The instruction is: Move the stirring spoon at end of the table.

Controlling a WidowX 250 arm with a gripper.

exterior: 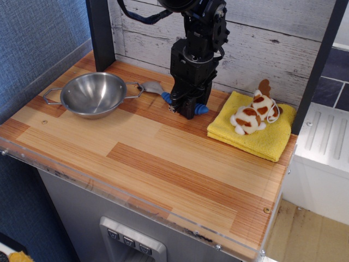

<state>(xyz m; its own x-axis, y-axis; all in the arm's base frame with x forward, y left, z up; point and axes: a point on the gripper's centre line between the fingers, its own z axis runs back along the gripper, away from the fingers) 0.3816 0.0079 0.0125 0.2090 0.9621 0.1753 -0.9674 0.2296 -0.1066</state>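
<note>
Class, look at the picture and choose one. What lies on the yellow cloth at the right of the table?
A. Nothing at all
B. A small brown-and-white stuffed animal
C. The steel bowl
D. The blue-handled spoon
B: the stuffed animal rests on the yellow cloth, while the steel bowl and the stirring spoon sit on the bare wood further left.

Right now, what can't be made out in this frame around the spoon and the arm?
- Stirring spoon: most of the blue handle is hidden behind the gripper.
- Fingers: whether they actually clamp the handle is not visible.
- Arm: cut off by the top edge.
</note>
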